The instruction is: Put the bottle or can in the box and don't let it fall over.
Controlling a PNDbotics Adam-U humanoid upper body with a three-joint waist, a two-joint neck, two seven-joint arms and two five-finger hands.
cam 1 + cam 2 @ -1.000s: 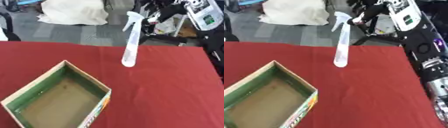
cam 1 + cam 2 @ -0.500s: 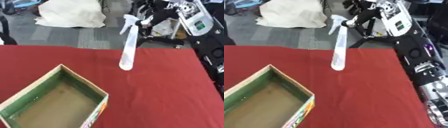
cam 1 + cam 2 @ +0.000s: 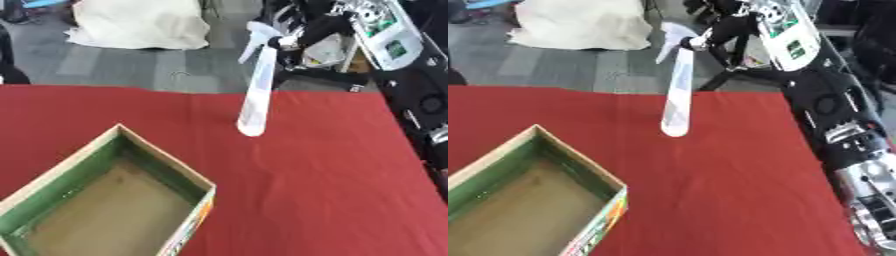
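A tall white spray bottle (image 3: 256, 95) stands on the red table (image 3: 332, 175), its trigger head up, its base down. My right hand (image 3: 726, 27), black, is open at the bottle's neck just under the head. My right arm (image 3: 842, 135) runs down the right edge of the view. An open cardboard box (image 3: 166, 160) with green inner walls and a brown floor lies at the lower left. It sits nearer and to the left of the bottle's base, with nothing inside.
Beyond the table's far edge, grey floor holds a white cloth heap (image 3: 140, 22) and dark equipment (image 3: 337, 55). Bare red cloth spreads to the right of the box and in front of the bottle.
The whole picture has shifted a little with the head. The bottle still stands on the table, not yet gripped, and has hardly moved relative to the box.
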